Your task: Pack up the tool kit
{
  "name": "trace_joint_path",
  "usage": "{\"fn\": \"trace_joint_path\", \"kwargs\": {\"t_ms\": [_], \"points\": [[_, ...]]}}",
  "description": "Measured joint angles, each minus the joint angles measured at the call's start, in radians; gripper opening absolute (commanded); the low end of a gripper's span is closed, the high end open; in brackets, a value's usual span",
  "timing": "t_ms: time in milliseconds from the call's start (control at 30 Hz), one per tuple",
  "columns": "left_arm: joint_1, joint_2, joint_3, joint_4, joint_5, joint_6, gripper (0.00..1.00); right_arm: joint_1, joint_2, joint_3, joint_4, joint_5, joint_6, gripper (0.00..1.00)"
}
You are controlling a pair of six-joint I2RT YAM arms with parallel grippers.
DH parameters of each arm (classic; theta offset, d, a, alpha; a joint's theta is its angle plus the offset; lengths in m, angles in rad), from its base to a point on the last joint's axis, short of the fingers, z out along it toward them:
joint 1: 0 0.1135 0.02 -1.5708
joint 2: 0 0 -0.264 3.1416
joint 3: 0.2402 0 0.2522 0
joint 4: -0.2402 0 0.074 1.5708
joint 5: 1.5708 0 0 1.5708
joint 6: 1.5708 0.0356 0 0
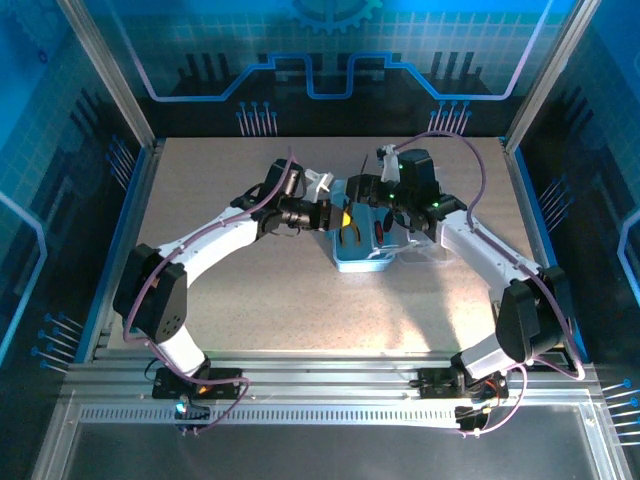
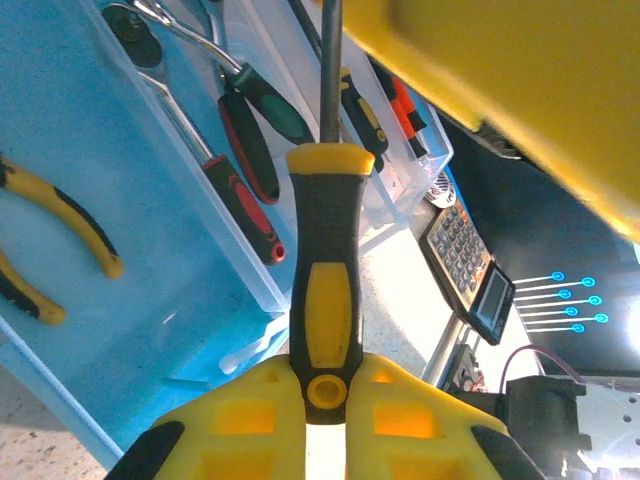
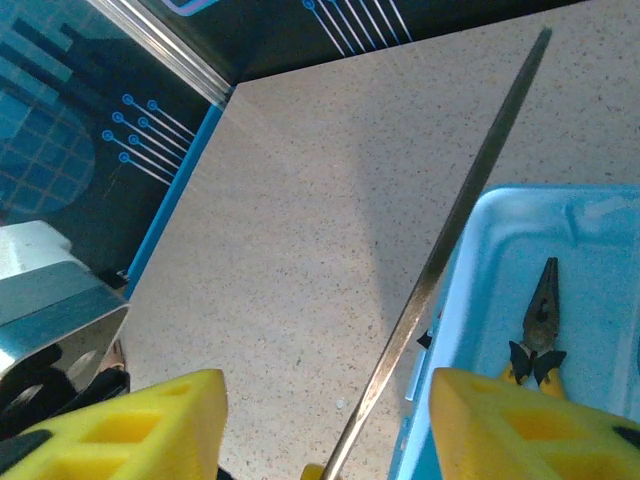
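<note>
the left gripper (image 2: 320,400) is clamped on the butt of the yellow/black screwdriver (image 2: 322,290), shaft pointing to 12 o'clock. the blue case (image 2: 140,290) lies at its 9 o'clock, mid-table, pliers (image 3: 540,325) inside. the right gripper (image 3: 325,430) stands wide open around the shaft. swinging the tool now could strike a finger or the case wall and twist it loose.
</note>
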Motion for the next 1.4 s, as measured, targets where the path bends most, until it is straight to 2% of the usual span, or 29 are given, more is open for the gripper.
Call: {"fn": "trace_joint_path", "kwargs": {"t_ms": [100,233,367,433,467,567,633,700,833,967,1067,1233,1400], "points": [[-0.006,0.0,0.0,0.008,0.003,0.0,0.0,0.0,0.008,-0.004,0.006,0.01,0.012,0.44],[-0.016,-0.005,0.0,0.008,0.008,0.001,0.0,0.0,0.017,-0.005,0.013,0.014,0.019,0.26],[-0.02,-0.009,0.0,0.007,0.01,0.003,0.01,0.0,0.018,-0.005,0.024,0.01,0.033,0.12],[-0.021,-0.009,0.0,0.005,0.007,0.004,0.14,0.002,0.018,-0.005,0.035,-0.003,0.046,0.04],[-0.021,-0.009,0.0,0.003,0.005,0.014,0.27,0.003,0.018,-0.005,0.041,-0.013,0.052,0.01],[-0.023,-0.01,0.002,-0.008,-0.001,0.033,0.67,0.001,0.013,-0.002,0.03,-0.012,0.034,0.0],[-0.023,-0.011,0.011,-0.032,-0.012,0.055,0.86,-0.014,0.013,-0.002,-0.004,-0.002,0.005,0.0],[-0.022,-0.012,0.026,-0.07,-0.039,0.076,0.99,-0.035,0.01,0.007,-0.06,0.009,-0.034,0.0],[0.005,-0.039,0.037,-0.146,-0.113,0.13,0.99,-0.096,0.006,0.073,-0.228,0.064,-0.145,0.0],[0.089,-0.055,0.053,-0.218,-0.2,0.157,0.99,-0.143,-0.005,0.144,-0.389,0.183,-0.261,0.0],[0.144,-0.044,0.068,-0.288,-0.306,0.175,0.99,-0.156,-0.006,0.178,-0.486,0.277,-0.326,0.0],[0.156,0.025,0.088,-0.361,-0.438,0.196,0.99,-0.166,0.014,0.216,-0.602,0.413,-0.399,0.0],[0.155,0.094,0.092,-0.394,-0.489,0.206,0.99,-0.169,0.048,0.241,-0.659,0.518,-0.445,0.0]]}}
